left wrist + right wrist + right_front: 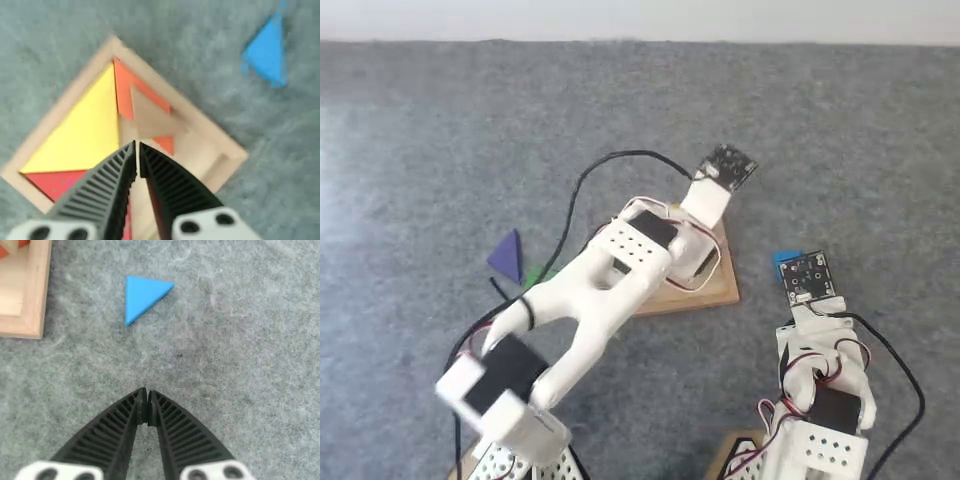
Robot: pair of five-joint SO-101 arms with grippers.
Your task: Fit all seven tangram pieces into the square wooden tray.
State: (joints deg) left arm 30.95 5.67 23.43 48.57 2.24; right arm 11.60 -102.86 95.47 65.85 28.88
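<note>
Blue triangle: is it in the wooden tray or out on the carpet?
Out. The blue triangle lies flat on the grey carpet, apart from the tray, ahead of the shut right end effector.

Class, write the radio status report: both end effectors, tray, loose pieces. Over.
Left end effector shut, over tray. Right end effector shut, near blue triangle. Yellow triangle seated; purple piece outside.

The white left arm [585, 300] and right arm [820, 420] are carrying black servos [505, 375] and trailing black cables [620, 154]; ribbed black fingers [107, 185] are tapering to points.
</note>
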